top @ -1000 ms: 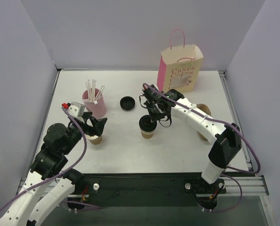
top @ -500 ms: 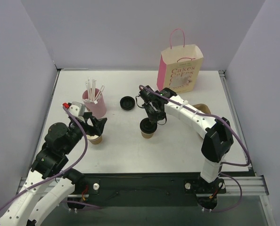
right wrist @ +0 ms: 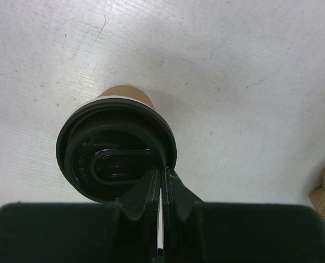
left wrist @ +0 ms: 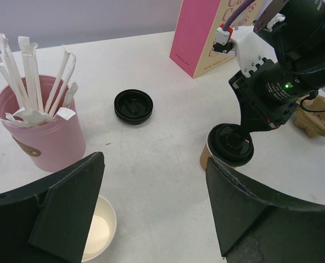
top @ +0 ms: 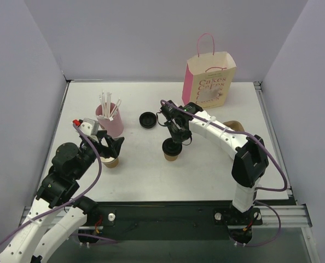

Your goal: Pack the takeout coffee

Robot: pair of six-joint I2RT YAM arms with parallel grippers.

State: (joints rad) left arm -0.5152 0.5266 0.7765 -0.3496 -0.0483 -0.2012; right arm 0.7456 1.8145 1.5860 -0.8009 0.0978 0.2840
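While takeout coffee (top: 171, 149) stands lidded at frame centre, packing pending: not yet inside paper bag (top: 209, 82), upper right. Right gripper (right wrist: 161, 178) jaws closed, tips on lid (right wrist: 116, 156). Left gripper (left wrist: 154, 164) jaws wide, empty.

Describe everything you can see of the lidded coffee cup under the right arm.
The takeout coffee is a small brown kraft paper cup capped with a glossy black plastic lid, which has a raised rim and an oval recess. It stands upright near the middle of the white table. The right end effector is shut, and its tips appear to rest on the lid's rim. Nothing else touches the cup.
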